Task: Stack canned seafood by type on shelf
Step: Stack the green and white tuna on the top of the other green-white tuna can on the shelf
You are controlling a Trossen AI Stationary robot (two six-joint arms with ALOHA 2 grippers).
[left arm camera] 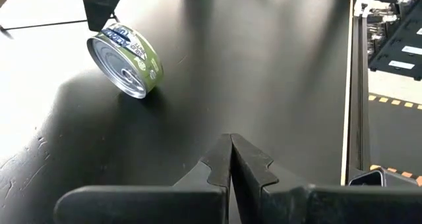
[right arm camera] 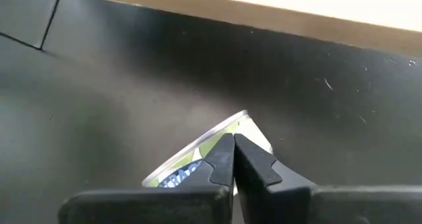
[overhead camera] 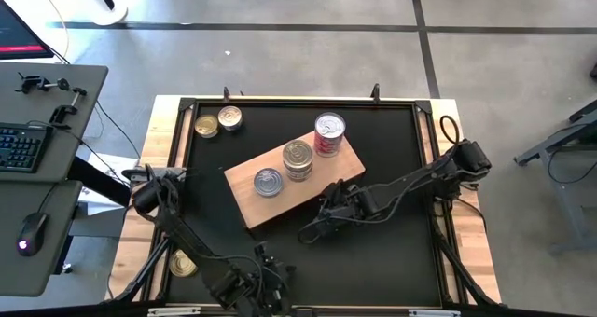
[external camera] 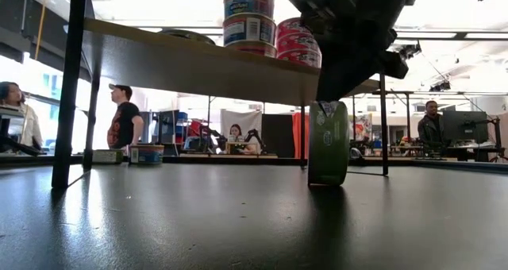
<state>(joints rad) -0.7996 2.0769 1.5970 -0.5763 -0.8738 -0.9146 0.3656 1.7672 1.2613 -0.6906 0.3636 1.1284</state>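
The step in hand is a pick-up: the right claw (external camera: 329,95) is clamped on the thin rim of a green-labelled tin (external camera: 328,143), which stands on edge on the black counter (overhead camera: 373,252) just off the shelf (overhead camera: 247,200) at its five o'clock side. In the left wrist view the same tin (left arm camera: 125,59) shows a ribbed silver face and a glossy label, tilted with its lower edge touching the matte, faintly scuffed counter.

The shelf is a thick slab of pale wood lying slantwise mid-counter. On it stand a flat silver-topped tin (overhead camera: 268,181), a short stack with a gold top (overhead camera: 298,158), and a taller red-labelled stack (overhead camera: 329,134). Two more gold tins (overhead camera: 217,122) wait near the counter's ten o'clock corner.

The left claw (left arm camera: 231,161), fingers pressed together and empty, hangs near the six o'clock edge.

Next, I judge, the tin must be lifted, turned flat and set on the shelf with its own kind; held by so little, it may swing.
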